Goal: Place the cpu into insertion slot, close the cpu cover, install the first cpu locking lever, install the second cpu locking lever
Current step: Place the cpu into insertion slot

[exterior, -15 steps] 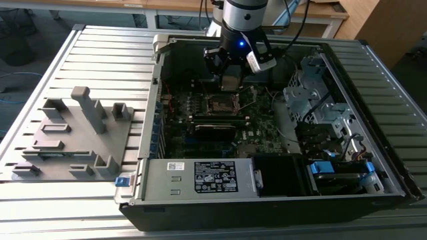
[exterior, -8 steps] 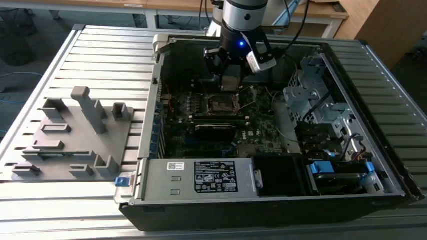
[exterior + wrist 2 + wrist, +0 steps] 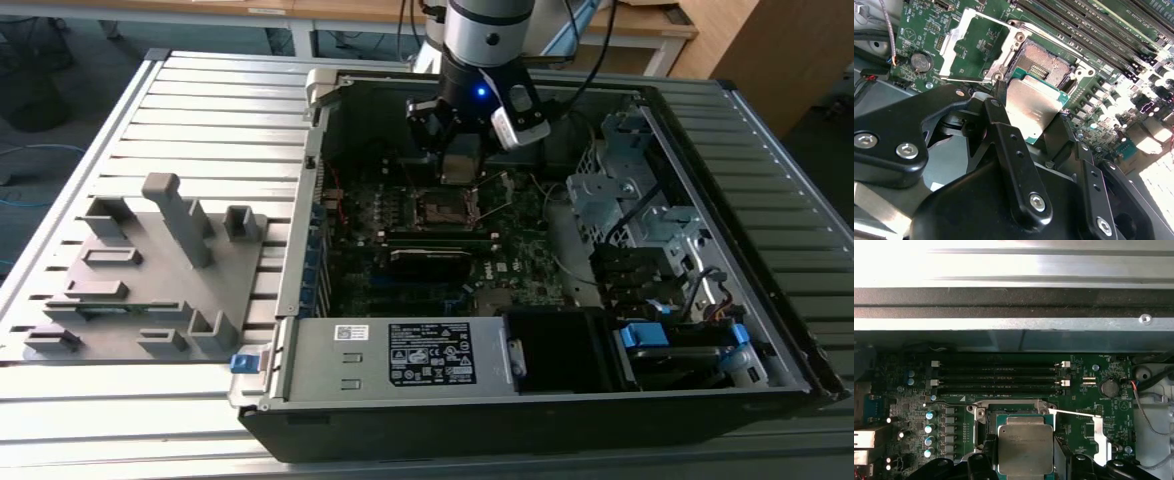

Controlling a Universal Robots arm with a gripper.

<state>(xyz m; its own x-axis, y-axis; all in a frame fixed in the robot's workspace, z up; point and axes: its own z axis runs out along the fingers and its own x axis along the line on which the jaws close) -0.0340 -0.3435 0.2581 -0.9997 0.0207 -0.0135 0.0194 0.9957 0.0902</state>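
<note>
Cpu (image 3: 1031, 102) is clamped by its edges between the fingers of the gripper (image 3: 1034, 119), held just above the insertion slot (image 3: 1046, 64) and not yet seated in it. Beside the slot, the cpu cover (image 3: 1005, 54) lies swung open, and a thin locking lever (image 3: 1074, 413) juts free to one side. I judge that none of the four steps is complete: placing is under way, while closing the cover and setting both levers are left. All this sits on the motherboard (image 3: 521, 280) inside the open computer case (image 3: 534, 425).
</note>
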